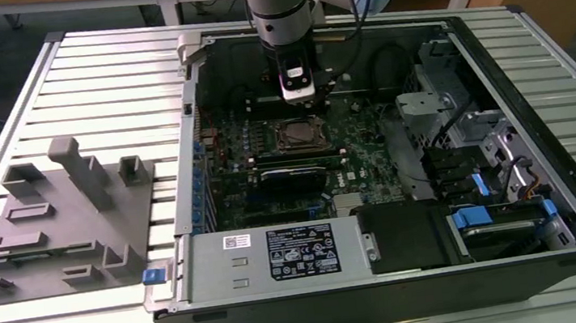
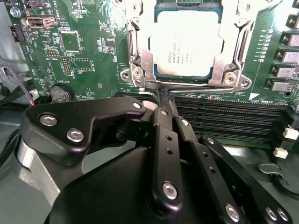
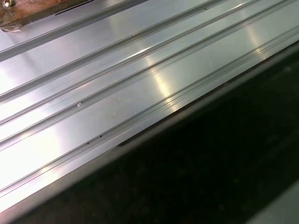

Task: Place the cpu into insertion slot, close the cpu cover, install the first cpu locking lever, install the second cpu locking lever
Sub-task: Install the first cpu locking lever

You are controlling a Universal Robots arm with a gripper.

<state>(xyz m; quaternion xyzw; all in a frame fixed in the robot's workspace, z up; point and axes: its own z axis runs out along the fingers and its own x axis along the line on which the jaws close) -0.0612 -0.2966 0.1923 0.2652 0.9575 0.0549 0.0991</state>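
Cpu seated, cover down. Gripper, jaws closed together holding nothing, presses at lever; keep the push steady, square.

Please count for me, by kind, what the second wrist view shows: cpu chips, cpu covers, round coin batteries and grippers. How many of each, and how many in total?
cpu: 1
cpu cover: 1
round coin battery: 1
gripper: 1
Total: 4
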